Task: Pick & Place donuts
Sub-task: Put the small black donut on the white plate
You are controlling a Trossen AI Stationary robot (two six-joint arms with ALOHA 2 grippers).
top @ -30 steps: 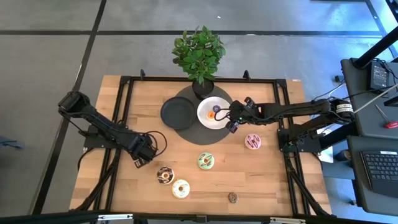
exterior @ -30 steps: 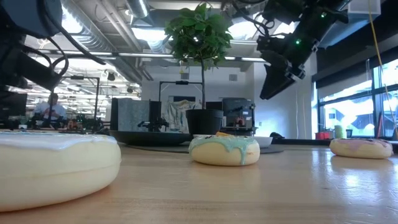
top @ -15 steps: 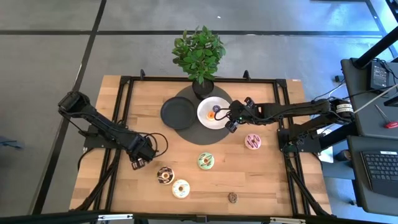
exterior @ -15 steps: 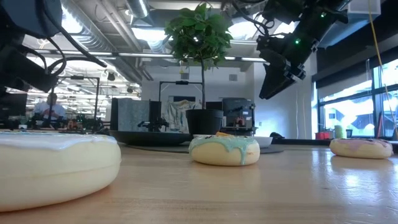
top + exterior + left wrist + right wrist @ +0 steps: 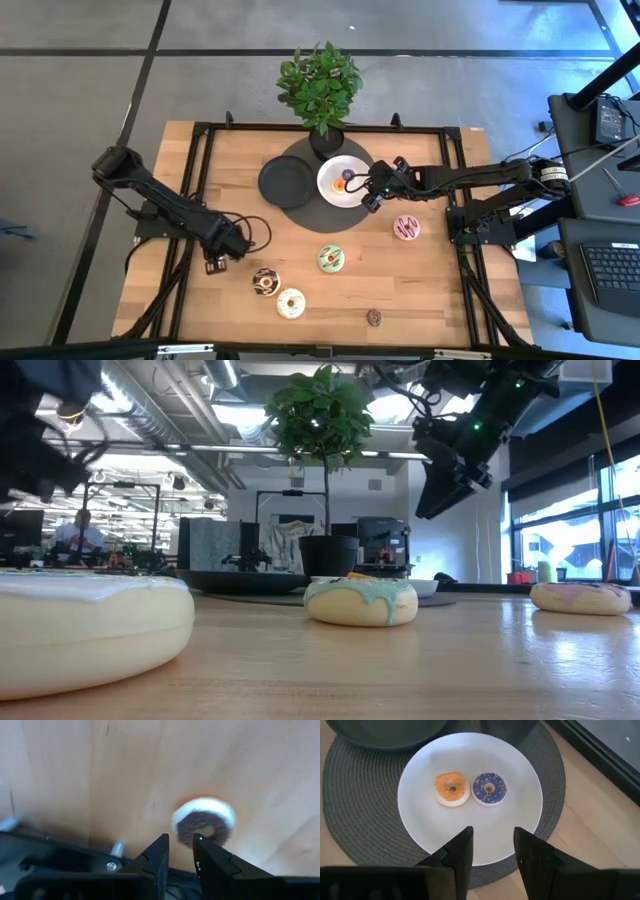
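On the wooden table point(image 5: 430, 290), five donuts: one pink donut point(image 5: 407, 228), one green donut point(image 5: 331, 259), one brown donut point(image 5: 265, 281), one cream donut point(image 5: 291, 303), one tiny brown donut point(image 5: 373, 318) near the front edge; on the white plate point(image 5: 512, 832), two small ones more, an orange donut point(image 5: 452, 789) and a purple donut point(image 5: 489, 789), side by side, just apart; seven in all. Two plates: the white one and a black plate point(image 5: 284, 182), both on one round grey mat point(image 5: 355, 837); one potted plant point(image 5: 320, 85) at the back.

Two arms. Right gripper point(image 5: 492, 845) up above the white plate, fingers apart, nothing between them. Left gripper point(image 5: 180, 851) low over the left side of the table, close to the brown donut; fingers with only a thin gap, nothing held.

Compared with a second ago: left gripper moved a bit up and toward the front edge, and its fingers closer together; right gripper same as before; no donut moved.
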